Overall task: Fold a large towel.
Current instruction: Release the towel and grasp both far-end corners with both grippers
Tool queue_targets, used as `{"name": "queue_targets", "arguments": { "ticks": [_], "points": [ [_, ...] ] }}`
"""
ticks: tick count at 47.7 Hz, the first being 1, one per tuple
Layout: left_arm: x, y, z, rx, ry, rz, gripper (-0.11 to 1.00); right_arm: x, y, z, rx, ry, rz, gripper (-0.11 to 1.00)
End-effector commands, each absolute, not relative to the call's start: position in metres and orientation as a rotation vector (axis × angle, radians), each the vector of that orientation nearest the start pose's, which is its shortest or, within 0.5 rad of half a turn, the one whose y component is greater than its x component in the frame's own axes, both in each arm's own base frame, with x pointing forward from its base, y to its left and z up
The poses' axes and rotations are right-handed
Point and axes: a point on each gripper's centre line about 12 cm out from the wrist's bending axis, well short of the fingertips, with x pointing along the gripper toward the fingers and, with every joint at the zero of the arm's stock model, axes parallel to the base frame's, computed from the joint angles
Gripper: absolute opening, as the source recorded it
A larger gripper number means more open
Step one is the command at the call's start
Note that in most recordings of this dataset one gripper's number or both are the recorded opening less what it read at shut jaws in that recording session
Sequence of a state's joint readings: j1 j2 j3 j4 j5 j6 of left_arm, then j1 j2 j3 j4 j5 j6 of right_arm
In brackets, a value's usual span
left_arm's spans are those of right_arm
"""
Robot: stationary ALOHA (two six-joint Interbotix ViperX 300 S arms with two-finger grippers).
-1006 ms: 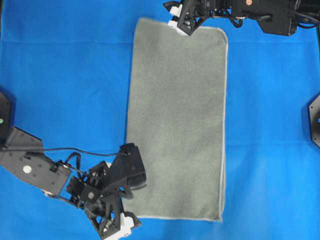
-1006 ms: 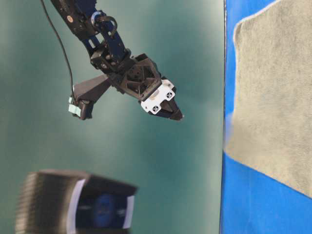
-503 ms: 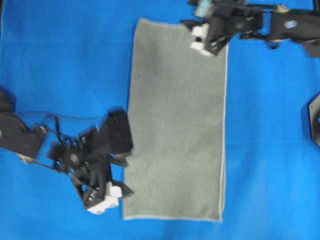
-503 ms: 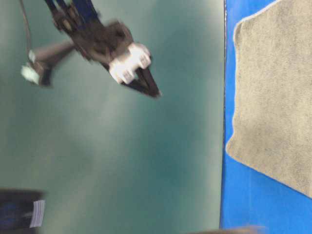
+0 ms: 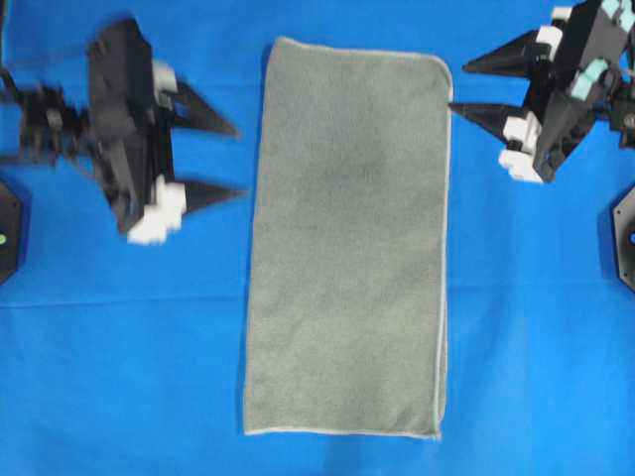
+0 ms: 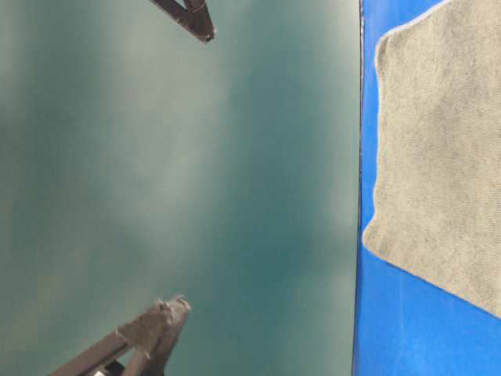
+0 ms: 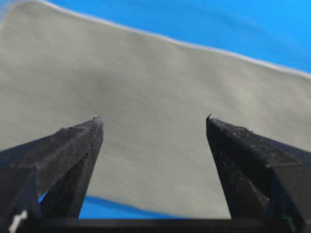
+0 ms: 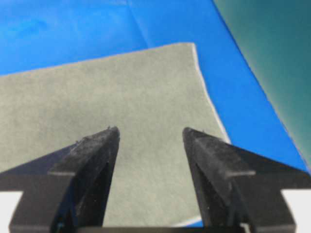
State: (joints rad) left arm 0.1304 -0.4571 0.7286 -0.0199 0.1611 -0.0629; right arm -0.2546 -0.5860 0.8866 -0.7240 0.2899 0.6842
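Down the middle of the overhead view the grey-green terry towel (image 5: 347, 238) lies flat on the blue cloth (image 5: 119, 347), while the left gripper (image 5: 226, 159) and right gripper (image 5: 466, 87) wait spread wide and empty at its upper sides, likely ready to pinch it.

Grey-green towel (image 6: 438, 157) flat on blue cloth (image 6: 391, 329), dark gripper tips at its upper left and right sides

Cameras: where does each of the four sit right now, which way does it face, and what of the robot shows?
Overhead: above, looking down on the towel, left gripper and right gripper both open beside it.
Table-level: low, rotated; towel corner, two finger tips only.
Left wrist: behind its spread fingers, facing the towel.
Right wrist: behind its spread fingers, facing a towel corner.
All four share the towel.
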Motion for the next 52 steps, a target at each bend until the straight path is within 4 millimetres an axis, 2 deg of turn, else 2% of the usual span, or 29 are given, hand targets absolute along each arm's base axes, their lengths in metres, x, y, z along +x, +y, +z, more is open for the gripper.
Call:
{"name": "queue_targets", "arguments": {
  "ticks": [1, 8, 14, 19, 25, 33, 38, 43, 52],
  "points": [
    [0.313, 0.067, 0.296, -0.097, 0.387, 0.219, 0.81, 0.261, -0.103, 0.266, 0.013, 0.53, -0.471, 0.58],
    [0.317, 0.111, 0.277, -0.085, 0.405, 0.335, 0.81, 0.27, -0.136, 0.249, 0.033, 0.605, -0.556, 0.58],
    [0.326, 0.141, 0.257, -0.076, 0.415, 0.4, 0.81, 0.281, -0.167, 0.222, 0.055, 0.699, -0.613, 0.58],
    [0.337, 0.162, 0.234, -0.074, 0.432, 0.438, 0.81, 0.287, -0.187, 0.196, 0.075, 0.77, -0.638, 0.58],
    [0.354, 0.186, 0.193, -0.089, 0.474, 0.471, 0.81, 0.294, -0.209, 0.164, 0.107, 0.842, -0.653, 0.58],
    [0.371, 0.208, 0.142, -0.119, 0.559, 0.493, 0.81, 0.298, -0.227, 0.135, 0.134, 0.878, -0.65, 0.58],
    [0.38, 0.215, 0.121, -0.128, 0.59, 0.496, 0.81, 0.302, -0.233, 0.122, 0.151, 0.882, -0.636, 0.58],
    [0.386, 0.222, 0.105, -0.136, 0.609, 0.502, 0.81, 0.304, -0.237, 0.11, 0.164, 0.896, -0.627, 0.58],
    [0.383, 0.231, 0.097, -0.147, 0.623, 0.521, 0.81, 0.305, -0.241, 0.095, 0.176, 0.923, -0.626, 0.58]
  ]
}}
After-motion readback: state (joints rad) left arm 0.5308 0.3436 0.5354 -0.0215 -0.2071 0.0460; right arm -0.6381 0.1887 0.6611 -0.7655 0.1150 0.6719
